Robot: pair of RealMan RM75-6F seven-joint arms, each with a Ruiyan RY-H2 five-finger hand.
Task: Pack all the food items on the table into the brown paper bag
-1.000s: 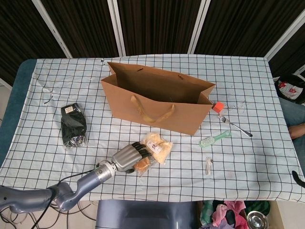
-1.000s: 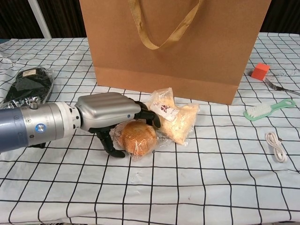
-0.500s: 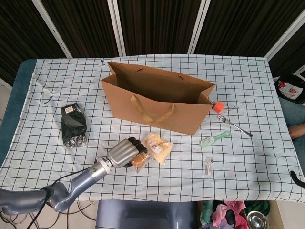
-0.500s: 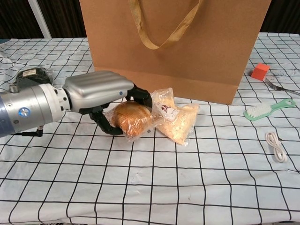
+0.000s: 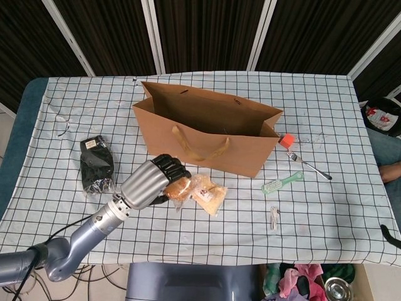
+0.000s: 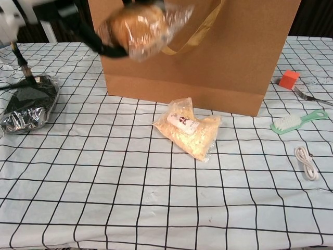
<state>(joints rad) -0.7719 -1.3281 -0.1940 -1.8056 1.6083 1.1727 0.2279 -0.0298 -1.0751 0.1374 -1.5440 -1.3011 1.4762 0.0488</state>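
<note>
One wrapped bun sits gripped in the left robot hand.

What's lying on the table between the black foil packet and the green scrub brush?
In the head view, between the black foil packet and the green scrub brush lies the clear bag of yellow snacks, with the left hand holding the wrapped round bun above the cloth.

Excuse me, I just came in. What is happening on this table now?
The robot's left hand holds a wrapped bun lifted off the table, in front of the brown paper bag, which stands open. A yellow snack packet and a dark packet lie on the cloth, not yet packed. Only a fingertip of the right hand is in view.
</note>
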